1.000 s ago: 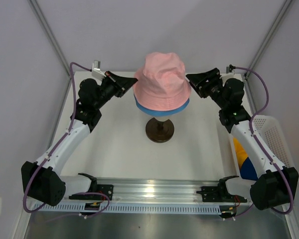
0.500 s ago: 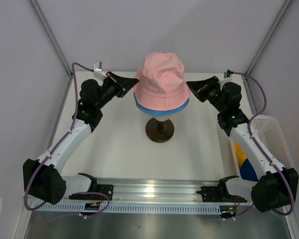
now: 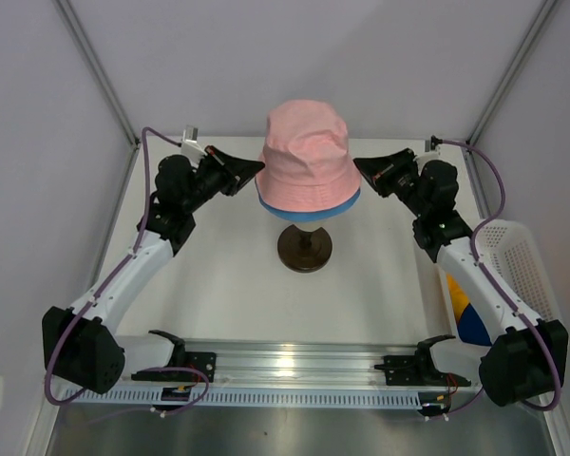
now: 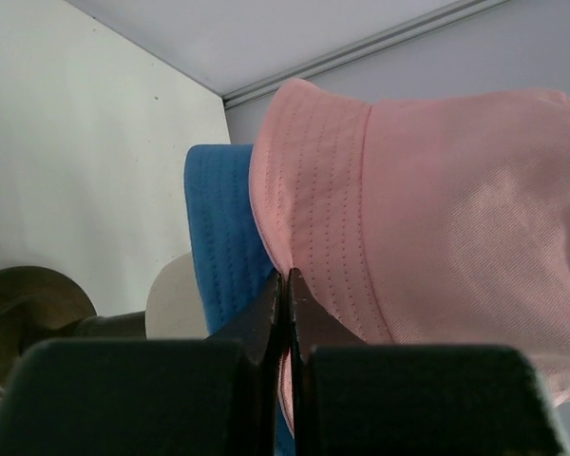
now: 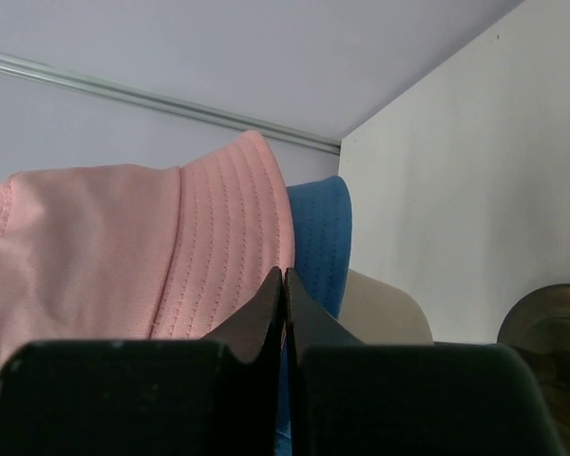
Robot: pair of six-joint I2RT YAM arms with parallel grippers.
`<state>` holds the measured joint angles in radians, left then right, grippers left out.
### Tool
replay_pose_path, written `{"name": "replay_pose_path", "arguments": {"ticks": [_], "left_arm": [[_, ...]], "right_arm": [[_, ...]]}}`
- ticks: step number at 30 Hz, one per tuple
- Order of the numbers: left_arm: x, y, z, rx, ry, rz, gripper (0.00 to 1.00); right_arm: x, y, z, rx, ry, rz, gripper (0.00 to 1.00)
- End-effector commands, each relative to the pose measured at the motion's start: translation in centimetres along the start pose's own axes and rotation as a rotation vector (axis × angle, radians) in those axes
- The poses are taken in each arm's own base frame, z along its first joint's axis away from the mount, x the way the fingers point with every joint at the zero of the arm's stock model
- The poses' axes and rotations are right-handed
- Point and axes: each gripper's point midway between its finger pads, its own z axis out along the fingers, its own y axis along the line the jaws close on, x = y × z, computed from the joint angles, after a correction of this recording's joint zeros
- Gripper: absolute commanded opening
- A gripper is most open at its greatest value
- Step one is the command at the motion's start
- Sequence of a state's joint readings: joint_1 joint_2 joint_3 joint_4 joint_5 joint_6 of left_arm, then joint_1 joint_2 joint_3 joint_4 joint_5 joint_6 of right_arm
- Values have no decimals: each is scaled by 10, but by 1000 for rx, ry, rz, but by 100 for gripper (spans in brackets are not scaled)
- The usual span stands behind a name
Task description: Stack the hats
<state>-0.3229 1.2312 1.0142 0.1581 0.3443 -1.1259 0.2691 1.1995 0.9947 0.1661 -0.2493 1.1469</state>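
Observation:
A pink hat (image 3: 309,161) sits over a light blue hat (image 3: 306,213) on the cream head form and its dark stand (image 3: 304,249). My left gripper (image 3: 259,167) is shut on the pink hat's left brim (image 4: 304,209), and pink cloth shows between the fingers at the left gripper's tips (image 4: 287,275). My right gripper (image 3: 358,163) is shut at the right brim, its tips (image 5: 283,273) on the edge where the pink hat (image 5: 218,247) meets the blue hat (image 5: 321,237). A yellow-orange hat (image 3: 459,290) and a navy hat (image 3: 473,328) lie in the white basket at the table's right edge, partly hidden by the right arm.
A white mesh basket (image 3: 518,256) stands off the right side of the table. The head form (image 4: 171,294) and the stand's round base (image 5: 546,323) show under the hats. A metal rail (image 3: 294,366) with the arm bases runs along the near edge.
The right gripper has gone from open to shut at the pink hat's right brim. Both grippers edged downward, and the pink hat shifted slightly to the left.

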Motion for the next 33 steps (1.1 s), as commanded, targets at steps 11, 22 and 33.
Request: {"name": "replay_pose_path", "arguments": {"ticks": [11,22,33], "left_arm": [[32,59,-23,-190,71,8,1],[40,58,-24,-171,103,51,1],[18,62,-49,-228,-7,168,34]], "right_arm": [[12,-39,-16,54,-27,-17,0],[-11,-36,-27,73,-71,-107,0],[-37,-24,-35,144,-96,-264,30]]}}
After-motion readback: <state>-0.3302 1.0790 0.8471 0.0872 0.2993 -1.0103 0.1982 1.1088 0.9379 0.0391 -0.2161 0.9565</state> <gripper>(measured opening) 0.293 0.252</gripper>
